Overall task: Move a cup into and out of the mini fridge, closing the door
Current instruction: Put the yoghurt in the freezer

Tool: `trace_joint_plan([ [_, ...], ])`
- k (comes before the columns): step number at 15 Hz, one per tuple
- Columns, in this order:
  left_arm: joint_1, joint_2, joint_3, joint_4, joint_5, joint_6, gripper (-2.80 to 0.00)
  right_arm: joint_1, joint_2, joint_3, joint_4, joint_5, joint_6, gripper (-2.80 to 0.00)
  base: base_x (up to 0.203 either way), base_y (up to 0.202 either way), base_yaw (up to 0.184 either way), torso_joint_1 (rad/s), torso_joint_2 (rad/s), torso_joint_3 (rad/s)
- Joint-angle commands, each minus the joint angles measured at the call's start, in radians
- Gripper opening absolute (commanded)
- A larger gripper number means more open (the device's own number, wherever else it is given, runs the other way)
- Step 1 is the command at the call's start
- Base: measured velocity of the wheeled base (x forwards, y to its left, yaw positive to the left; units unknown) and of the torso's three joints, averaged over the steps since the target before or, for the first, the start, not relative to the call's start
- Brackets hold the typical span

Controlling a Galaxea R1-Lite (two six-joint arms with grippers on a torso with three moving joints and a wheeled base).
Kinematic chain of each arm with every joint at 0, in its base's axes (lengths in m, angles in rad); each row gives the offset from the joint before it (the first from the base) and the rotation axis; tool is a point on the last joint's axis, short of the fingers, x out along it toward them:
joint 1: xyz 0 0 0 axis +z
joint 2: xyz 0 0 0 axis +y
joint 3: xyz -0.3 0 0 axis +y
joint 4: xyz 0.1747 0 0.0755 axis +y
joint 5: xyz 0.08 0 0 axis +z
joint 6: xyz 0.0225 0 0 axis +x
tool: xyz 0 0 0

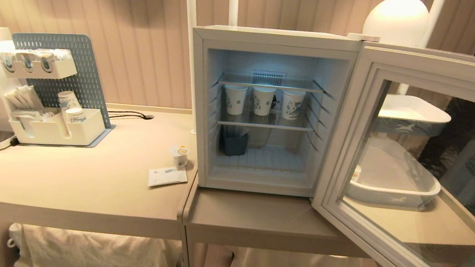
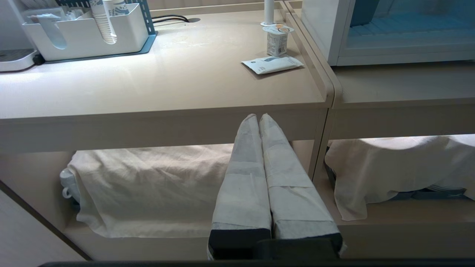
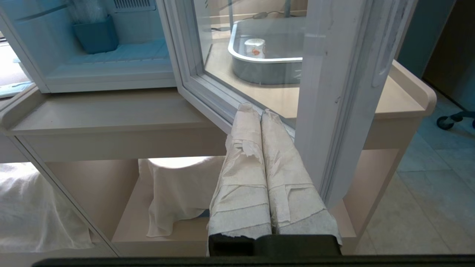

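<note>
Pale whites, beige and slate blue

The mini fridge [image 1: 272, 39] is white, its door [image 1: 354, 118] pale grey-framed around dark glass; inside, white paper cups [image 1: 263, 100] carry blue patterns. The cup [image 1: 180, 156] is white with an orange-yellow lid mark, on a beige bench [image 1: 63, 178]; the pegboard [image 1: 82, 70] is slate blue.

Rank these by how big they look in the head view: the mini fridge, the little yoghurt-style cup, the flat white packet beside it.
1. mini fridge, by far the largest.
2. flat white packet.
3. cup, slightly smaller than the packet; the two sit side by side, so nearness hardly skews it.
</note>
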Motion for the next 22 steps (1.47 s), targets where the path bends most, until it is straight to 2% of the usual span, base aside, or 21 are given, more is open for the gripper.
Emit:
trace_joint_plan([
  [1, 0.001, -0.002, 0.004, 0.001, 0.0, 0.002, -2.8, 0.0, 0.001, 0.0, -0.001, 0.0, 0.001, -2.8, 0.0, 0.0, 0.0, 0.0, 0.0, 0.0],
  [6, 0.001, -0.002, 0.004, 0.001, -0.001, 0.002, -2.8, 0.0, 0.001, 0.0, -0.001, 0.0, 0.001, -2.8, 0.002, 0.037, -0.003, 0.001, 0.0, 0.0],
  [16, 0.001, -0.002, 0.004, 0.001, 0.0, 0.002, -2.8, 0.0, 0.001, 0.0, -0.001, 0.0, 0.001, -2.8, 0.0, 0.181, 0.001, 0.003, 0.0, 0.003],
  [22, 0.001, -0.002, 0.004, -0.003, 0.0, 0.006, -2.8, 0.0, 0.001, 0.0, -0.001, 0.0, 0.001, -2.8, 0.0, 0.013, -0.002, 0.0, 0.0, 0.0],
])
